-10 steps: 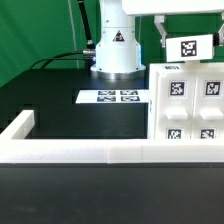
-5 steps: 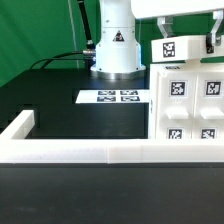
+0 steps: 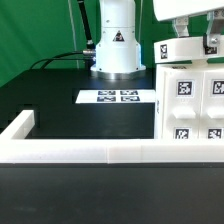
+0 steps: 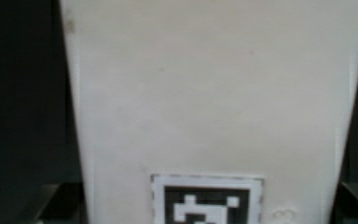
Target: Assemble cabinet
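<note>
The white cabinet body (image 3: 190, 105) stands at the exterior view's right, its face carrying several black-and-white tags. My gripper (image 3: 195, 33) is directly above it, shut on a small white tagged cabinet part (image 3: 192, 48) that sits nearly level at the body's top edge; whether they touch I cannot tell. In the wrist view this white part (image 4: 202, 90) fills the picture, with one tag (image 4: 206, 203) low on it. The dark fingers (image 4: 55, 205) show only at its two sides.
The marker board (image 3: 120, 97) lies flat on the black table (image 3: 55, 100) in front of the robot base (image 3: 116, 45). The long low white L-shaped rail (image 3: 90, 152) runs along the front and turns back at the left. A black cable (image 3: 60, 57) trails behind.
The held part has stayed nearly level. It has turned well round at the top edge of the cabinet body. The body also sits slightly further right.
</note>
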